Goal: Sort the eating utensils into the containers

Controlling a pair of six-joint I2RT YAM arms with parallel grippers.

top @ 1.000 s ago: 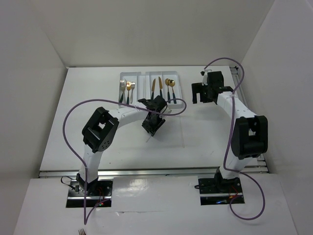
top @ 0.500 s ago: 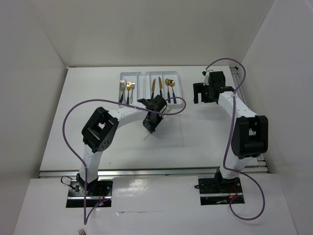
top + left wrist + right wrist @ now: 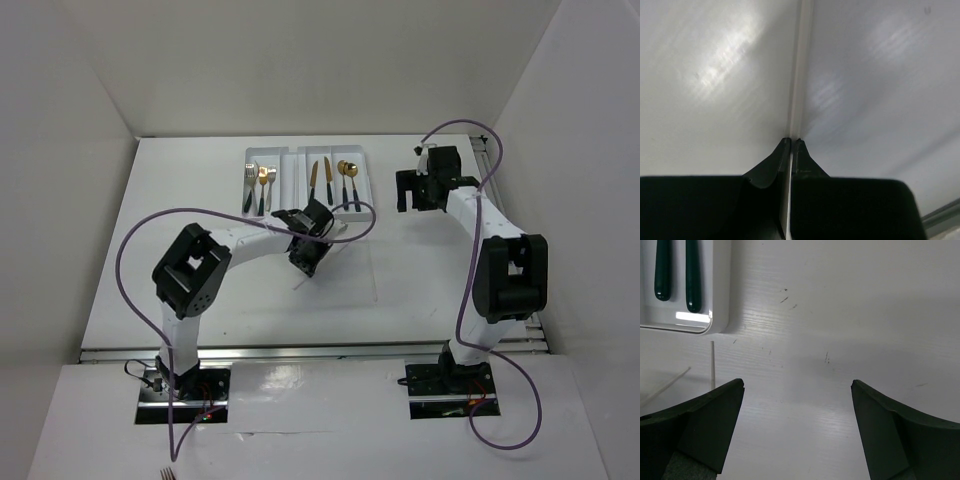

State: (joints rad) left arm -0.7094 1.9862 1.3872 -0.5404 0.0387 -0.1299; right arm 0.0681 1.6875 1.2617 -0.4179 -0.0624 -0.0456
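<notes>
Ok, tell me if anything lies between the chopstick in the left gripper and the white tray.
Nothing visible does. The left gripper pinches the chopstick just short of the tray; only bare table lies between, though its cable loops close.

White table (image 3: 420, 290) — plain white walls (image 3: 300, 60).

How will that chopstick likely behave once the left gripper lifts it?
The chopstick looks very thin and straight, so it is probably light and fairly stiff. The left gripper pinches it with narrow fingertips while a long length sticks out ahead, so it may pivot or slip when lifted.
</notes>
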